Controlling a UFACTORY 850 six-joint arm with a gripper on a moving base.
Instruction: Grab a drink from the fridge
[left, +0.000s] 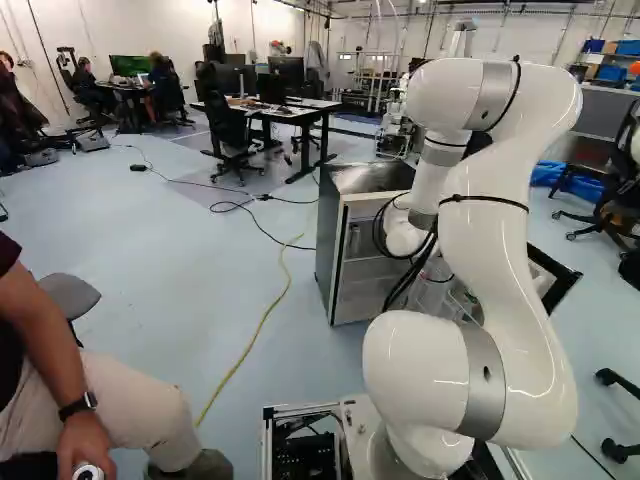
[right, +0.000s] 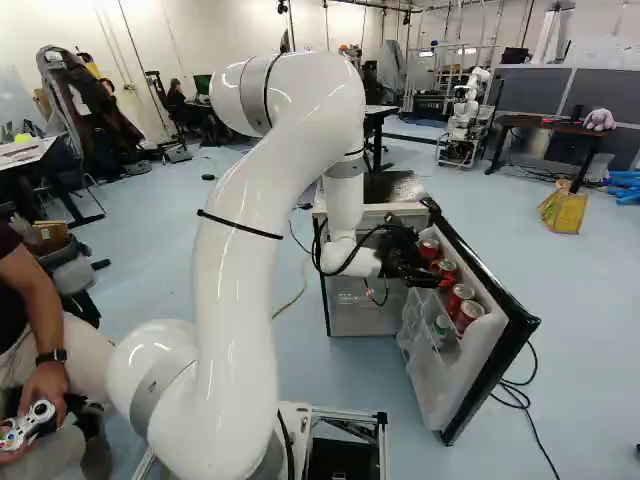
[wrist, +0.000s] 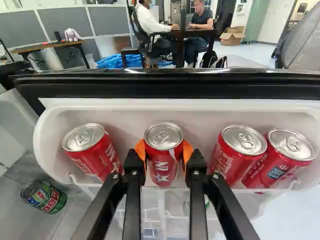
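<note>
a: where is the drink to be found?

b: the middle can (wrist: 164, 172) is seen in the shelf (wrist: 120, 107) of the open door (right: 512, 322), beside the fridge (left: 335, 262). it is held directly between the fingers of the gripper (wrist: 163, 150), with no reach left to be made.

a: and how are the jaws set?

b: clenched on that can, as it is read here. an orange pad (wrist: 140, 150) is pressed to one side of it, and its twin to the other, just below the lid.

a: how is its long axis turned?

b: the can is stood on end, the lid faced up toward the wrist. its length is crossed by the squeeze of the pads, so the lift is best made along that length, up out of the shelf, before anything is drawn back toward the base.

a: is one side tighter?

b: it seems not. the neighbouring can (wrist: 233, 157) is placed near one finger, with the end can (wrist: 280, 157) set close beside it. on the fridge side, about the same room is left before the lone can (wrist: 95, 152).

a: then what is to be feared?

b: if the wrist is swung toward the pair too soon, the neighbouring can may be knocked. and since the grip is taken high, the bottom may be caught on the shelf wall if the lift is cut short.
</note>
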